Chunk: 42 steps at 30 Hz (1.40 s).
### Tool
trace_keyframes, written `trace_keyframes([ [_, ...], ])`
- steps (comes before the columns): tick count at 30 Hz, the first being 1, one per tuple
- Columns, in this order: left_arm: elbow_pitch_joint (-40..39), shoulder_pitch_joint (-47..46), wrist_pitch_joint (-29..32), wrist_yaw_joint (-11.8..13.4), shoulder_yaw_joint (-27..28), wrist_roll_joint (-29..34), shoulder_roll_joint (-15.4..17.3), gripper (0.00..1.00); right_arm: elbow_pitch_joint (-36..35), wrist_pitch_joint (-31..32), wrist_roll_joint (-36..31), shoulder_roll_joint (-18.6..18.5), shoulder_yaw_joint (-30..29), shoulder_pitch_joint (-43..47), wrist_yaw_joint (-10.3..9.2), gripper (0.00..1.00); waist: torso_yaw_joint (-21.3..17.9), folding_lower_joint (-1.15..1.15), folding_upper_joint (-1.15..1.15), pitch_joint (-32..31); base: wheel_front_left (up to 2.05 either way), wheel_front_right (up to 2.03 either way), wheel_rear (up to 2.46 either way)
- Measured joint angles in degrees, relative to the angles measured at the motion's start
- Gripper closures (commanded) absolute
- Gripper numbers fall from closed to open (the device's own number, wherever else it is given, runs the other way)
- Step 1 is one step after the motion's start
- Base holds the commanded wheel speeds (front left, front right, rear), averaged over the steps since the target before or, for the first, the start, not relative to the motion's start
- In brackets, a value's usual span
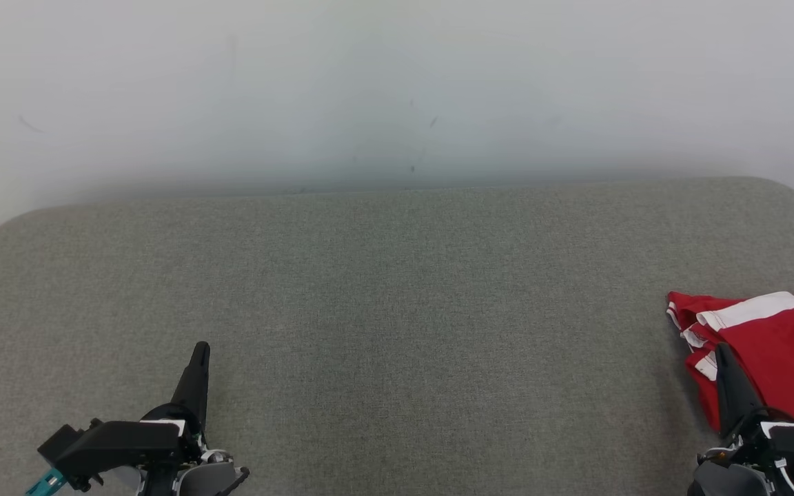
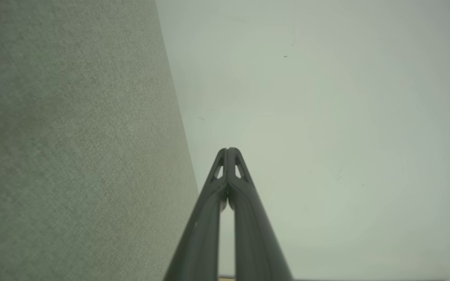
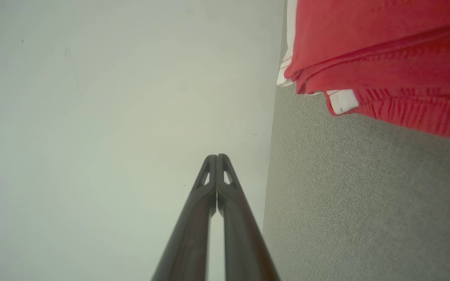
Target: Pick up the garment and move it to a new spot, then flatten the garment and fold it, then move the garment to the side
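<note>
Two closed, empty claws: left claw (image 2: 229,150) over grey cushion (image 1: 397,310), right claw (image 3: 217,156) near red garment (image 1: 776,344).

Head cam: high, pitched forward-down over cushion (image 1: 397,275) to wall (image 1: 397,83). Both wrist cams: low, close above cushion, rolled sideways, facing wall; cushion at left in left view, right in right. Garment (image 1: 783,344) shared: head, right wrist.

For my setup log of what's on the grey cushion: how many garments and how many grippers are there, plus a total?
red garment: 1
grippers, both shut and empty (left gripper, right gripper): 2
Total: 3
</note>
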Motion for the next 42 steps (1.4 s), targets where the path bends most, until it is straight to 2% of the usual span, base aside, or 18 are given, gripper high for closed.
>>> trace_keyframes([
  [42,0.00,0.00,0.00,0.00,0.00,0.00,0.00,1.00,0.00,0.00,0.00,0.00,0.00,0.00,0.00,1.00,0.00,0.00,0.00,0.00,0.00,0.00,0.00],
])
